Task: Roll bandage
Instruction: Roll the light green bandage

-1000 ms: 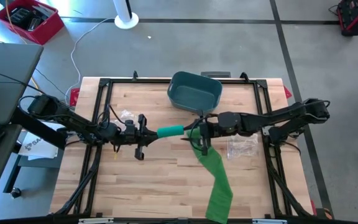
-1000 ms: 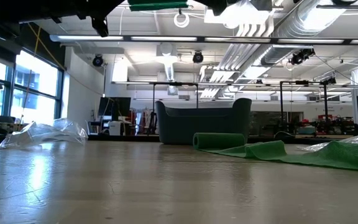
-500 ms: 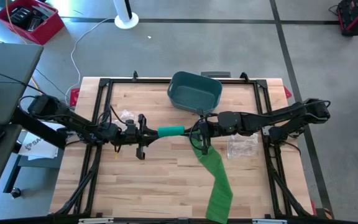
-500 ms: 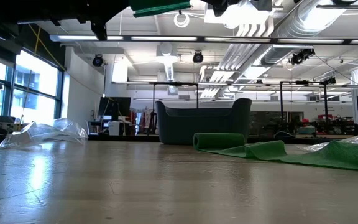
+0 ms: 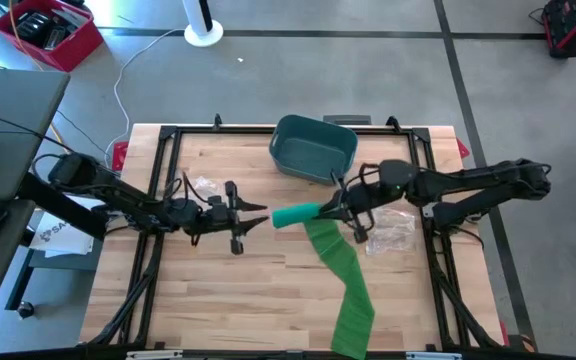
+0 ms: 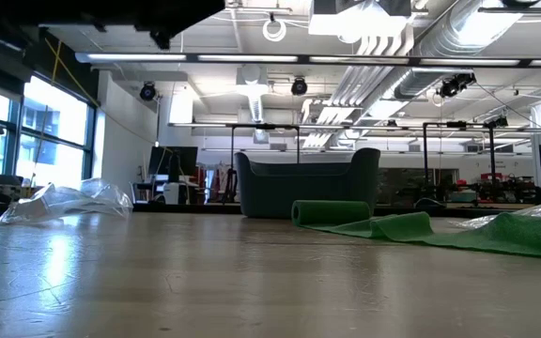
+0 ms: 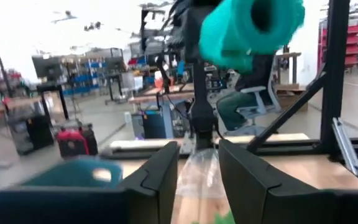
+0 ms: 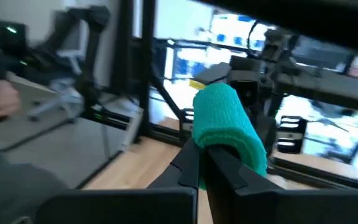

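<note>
A teal-green bandage roll [image 5: 296, 213] hangs in the air over the table's middle, with my right gripper [image 5: 330, 210] shut on its right end. The left wrist view shows the roll's hollow left end [image 7: 253, 25]. A separate green bandage runs along the table and over the near edge. In the low view its tail [image 6: 477, 233] lies flat on the wood. My left gripper [image 5: 258, 216] stands open just left of the roll, apart from it, its fingers [image 7: 160, 177] spread with nothing between them. My right gripper pinches the roll's right end [image 8: 219, 146] between its two shut fingers [image 8: 194, 165]. The fingers come level from the table's right, along the roll. The roll sticks out toward my left gripper, clear of the table.
A teal bin [image 5: 313, 150] stands at the far middle of the table. Crumpled clear plastic [image 5: 388, 235] lies at the left [image 5: 206, 187] and under my right arm. Black frame rails [image 5: 158, 200] run along the table's sides.
The roll has passed from one gripper to the other. My right gripper shut on its right end while my left gripper opened and let go. My right gripper then drew back toward the table's right and rose, carrying the roll clear of my left fingers.
</note>
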Controlling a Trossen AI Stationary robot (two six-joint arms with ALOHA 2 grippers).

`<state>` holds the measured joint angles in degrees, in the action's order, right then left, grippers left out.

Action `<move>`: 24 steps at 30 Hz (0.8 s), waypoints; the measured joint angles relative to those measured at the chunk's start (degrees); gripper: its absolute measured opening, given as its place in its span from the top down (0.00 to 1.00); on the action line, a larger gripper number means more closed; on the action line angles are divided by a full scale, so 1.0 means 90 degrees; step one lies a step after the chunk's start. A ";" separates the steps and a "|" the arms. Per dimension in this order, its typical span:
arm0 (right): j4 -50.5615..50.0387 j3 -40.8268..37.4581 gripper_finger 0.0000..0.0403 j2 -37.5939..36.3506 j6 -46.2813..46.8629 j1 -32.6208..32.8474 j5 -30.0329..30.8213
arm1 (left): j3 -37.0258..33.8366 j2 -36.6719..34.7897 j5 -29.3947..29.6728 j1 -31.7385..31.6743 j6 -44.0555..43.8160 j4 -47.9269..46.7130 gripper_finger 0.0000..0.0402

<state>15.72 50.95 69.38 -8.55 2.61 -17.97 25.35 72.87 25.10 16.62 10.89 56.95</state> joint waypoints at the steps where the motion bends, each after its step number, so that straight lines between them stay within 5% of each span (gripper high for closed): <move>1: 0.0096 -0.0036 1.00 -0.0018 0.0112 -0.0097 -0.0266 | 0.0165 0.0124 -0.0056 0.0000 0.0212 -0.0016 0.70; 5: 0.0556 -0.0070 1.00 0.0029 0.0423 -0.0343 -0.1052 | 0.0963 0.0801 -0.0272 -0.0019 0.1162 -0.0020 0.63; 13: 0.0869 -0.0070 1.00 0.0034 0.0568 -0.0376 -0.1127 | 0.2269 0.1808 -0.0396 -0.0314 0.1770 -0.0003 0.52; 24: 0.0864 -0.0070 1.00 0.0037 0.0580 -0.0376 -0.1123 | 0.2487 0.1781 -0.1172 -0.0292 0.1839 0.0485 0.50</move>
<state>23.50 50.33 69.71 -3.32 -0.78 -28.08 47.72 88.90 14.55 14.00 27.44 61.32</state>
